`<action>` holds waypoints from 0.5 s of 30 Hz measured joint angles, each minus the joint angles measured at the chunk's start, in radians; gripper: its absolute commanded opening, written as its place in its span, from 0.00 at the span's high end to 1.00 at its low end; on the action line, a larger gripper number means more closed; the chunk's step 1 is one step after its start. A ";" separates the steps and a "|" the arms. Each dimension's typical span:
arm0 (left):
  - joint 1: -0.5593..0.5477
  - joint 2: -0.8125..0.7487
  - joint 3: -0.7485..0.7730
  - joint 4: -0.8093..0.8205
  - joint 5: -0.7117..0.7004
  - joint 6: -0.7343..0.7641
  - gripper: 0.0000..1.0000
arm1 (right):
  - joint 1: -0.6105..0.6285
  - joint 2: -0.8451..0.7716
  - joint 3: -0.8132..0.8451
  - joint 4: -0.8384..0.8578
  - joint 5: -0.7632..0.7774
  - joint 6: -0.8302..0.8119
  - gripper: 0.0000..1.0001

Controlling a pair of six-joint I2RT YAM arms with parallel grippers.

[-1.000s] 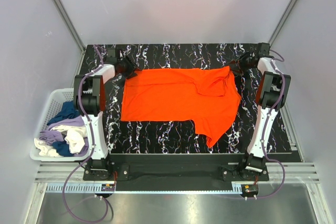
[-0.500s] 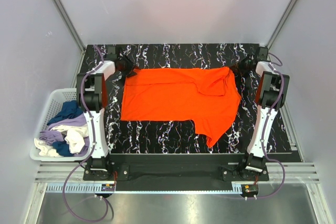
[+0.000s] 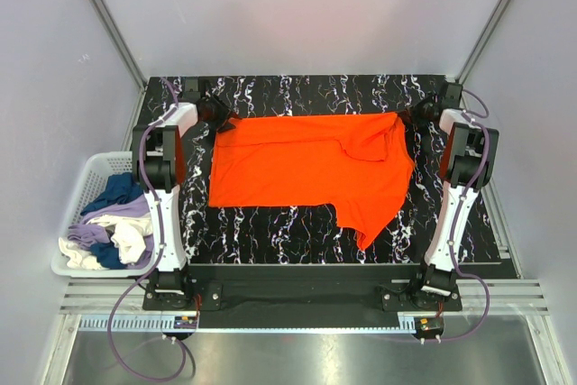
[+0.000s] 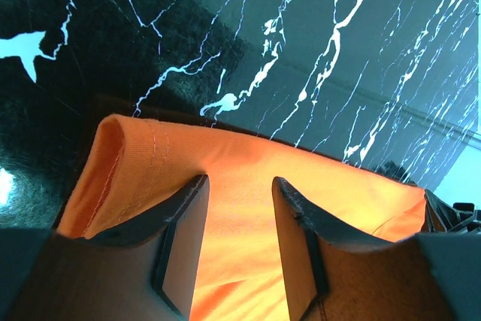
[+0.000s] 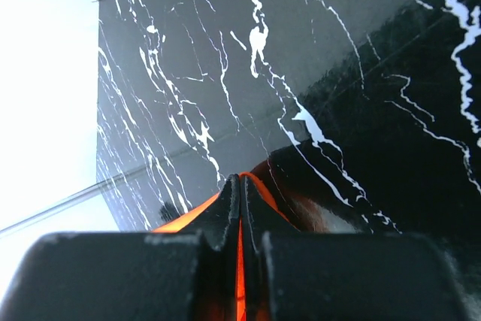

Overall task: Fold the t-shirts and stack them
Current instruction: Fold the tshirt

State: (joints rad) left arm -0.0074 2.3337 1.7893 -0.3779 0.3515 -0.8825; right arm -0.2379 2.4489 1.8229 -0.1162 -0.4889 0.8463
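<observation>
1. Orange t-shirt (image 3: 297,164) lies flat mid table (image 3: 297,92), long axis L–R. One sleeve juts toward the near edge, and a flap is doubled over near the far-R corner. First fold made along the far edge, by the look of it.
2. R fingers (image 5: 225,219): shut tight on the shirt's far-R corner, w/ a thin orange sliver nipped between them.
3. L fingers (image 4: 180,238): parted, straddling the stitched hem at the far-L corner. Cloth lies in the gap, but no pinch shows.
4. Why so placed (my guess): both arms reach out to the two far corners so the far edge can come up as one line & be drawn over toward the near edge. Corner holds keep that edge taut, w/ less sag in the middle. R has its hold; L prob. needs to close before any lift.
5. Top view only: whole shirt outline, the stray sleeve, the doubled flap, and both arms at matching corners. Finger states are too small to read there.
6. L wrist view only: the gap betw. the fingers, and the hem stitching rolled slightly up off the table.
7. R wrist view only: the closed pinch; beyond it just bare marble-pattern table.
8. Basket (image 3: 90,169), left of the table, holds heaped garments (image 3: 108,223) in navy, lavender & cream, unfolded. So the stack is not begun.
</observation>
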 measured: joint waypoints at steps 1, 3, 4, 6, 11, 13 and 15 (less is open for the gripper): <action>0.000 0.000 0.000 0.000 0.001 0.001 0.54 | 0.000 0.000 0.001 -0.002 0.000 -0.002 0.94; 0.000 0.000 0.000 0.002 0.005 0.003 0.52 | -0.001 0.000 0.015 -0.026 0.000 -0.011 0.77; 0.000 0.000 0.000 0.004 0.009 0.007 0.48 | -0.001 0.000 0.026 -0.047 0.002 -0.019 0.73; 0.001 -0.003 -0.004 0.015 0.020 0.016 0.43 | -0.004 0.000 0.082 -0.136 0.012 -0.056 0.68; -0.007 -0.034 -0.017 0.006 0.014 0.070 0.34 | -0.011 -0.023 0.217 -0.369 0.083 -0.156 0.53; -0.018 -0.063 -0.027 -0.030 -0.003 0.106 0.35 | -0.012 -0.062 0.228 -0.469 0.122 -0.200 0.53; -0.031 -0.099 -0.043 -0.058 -0.018 0.137 0.37 | -0.012 -0.107 0.223 -0.555 0.143 -0.236 0.53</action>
State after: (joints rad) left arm -0.0380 2.2349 1.7462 -0.4362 0.3332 -0.7452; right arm -0.2497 2.3421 2.0457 -0.6708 -0.3458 0.6102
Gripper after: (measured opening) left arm 0.653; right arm 0.470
